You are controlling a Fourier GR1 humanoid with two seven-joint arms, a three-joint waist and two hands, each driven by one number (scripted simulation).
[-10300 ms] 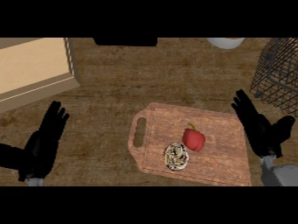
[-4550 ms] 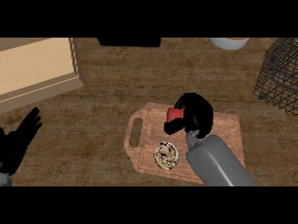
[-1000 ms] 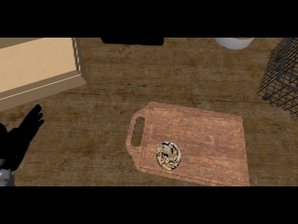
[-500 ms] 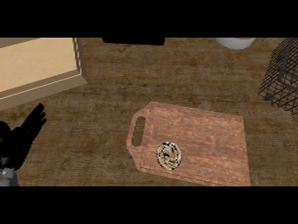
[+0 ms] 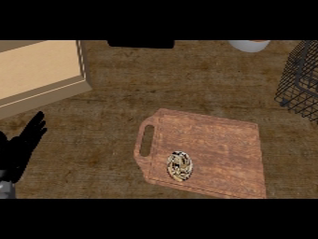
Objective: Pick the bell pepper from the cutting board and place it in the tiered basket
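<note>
Matt wooden cutting board (image 5: 216, 149), black wire tiered basket (image 5: 311, 84), rough brown counter (image 5: 189, 79)

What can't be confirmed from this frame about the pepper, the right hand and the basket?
- Bell pepper: nowhere in the head view; the cutting board holds only a small round item.
- Right hand: out of frame; only the left hand shows.
- Tiered basket: cut off by the right edge, contents unreadable.

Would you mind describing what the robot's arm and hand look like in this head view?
Only the left hand shows, at the lower left edge. It is black all over, with slim fingers and a thumb, and joins a grey forearm of which only a short stub is visible. No cables or markings can be made out. The right hand is out of view.
</note>
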